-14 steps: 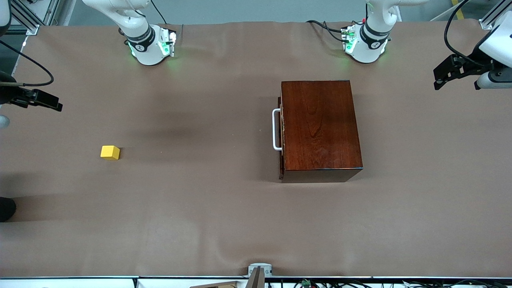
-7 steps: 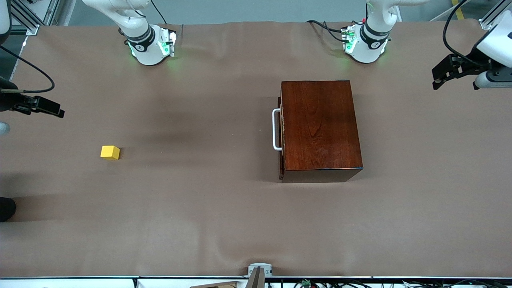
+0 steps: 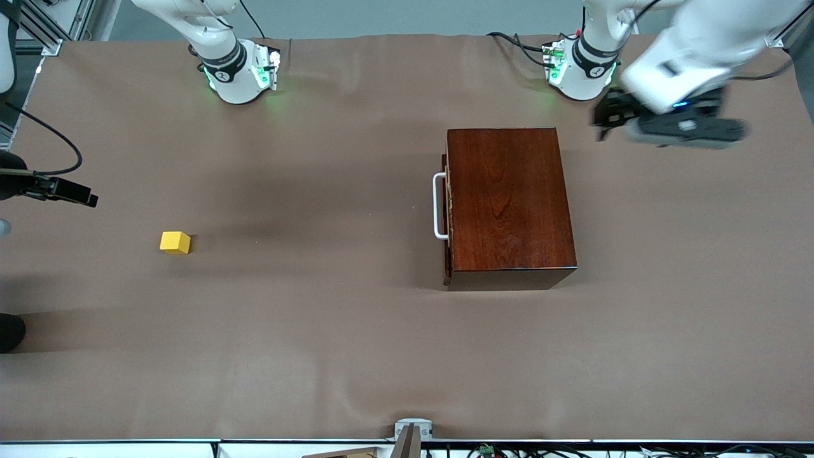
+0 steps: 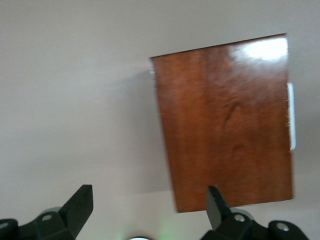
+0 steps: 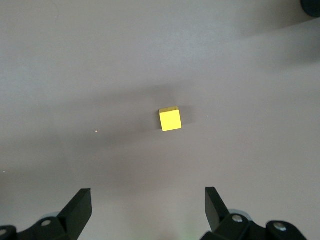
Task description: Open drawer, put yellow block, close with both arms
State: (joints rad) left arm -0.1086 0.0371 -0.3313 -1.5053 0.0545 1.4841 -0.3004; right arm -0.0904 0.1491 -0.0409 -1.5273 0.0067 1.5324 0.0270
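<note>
The mahogany box [image 3: 512, 203] stands toward the left arm's end of the table. Its drawer [image 3: 448, 210] is shut, and the white handle [image 3: 438, 205] faces the right arm's end. The yellow block [image 3: 175, 242] lies on the table toward the right arm's end. My left gripper [image 3: 605, 118] is open and empty in the air, over the table by the box's corner closest to the left base. In the left wrist view the box [image 4: 225, 125] fills much of the picture, under the left gripper [image 4: 148, 200]. My right gripper [image 3: 79, 196] is open and empty above the table's end. In the right wrist view the block [image 5: 170, 119] lies ahead of the right gripper [image 5: 147, 200].
The two green-lit bases [image 3: 238, 73] [image 3: 575, 67] stand along the table's edge farthest from the front camera, with cables [image 3: 515, 41] by the left one. A dark object [image 3: 9, 331] sits at the table's right-arm end. A small bracket [image 3: 412, 431] sits on the edge nearest the front camera.
The left arm has swung in from the table's end to beside the box. The right gripper has shifted slightly toward the yellow block. Box and block have not moved.
</note>
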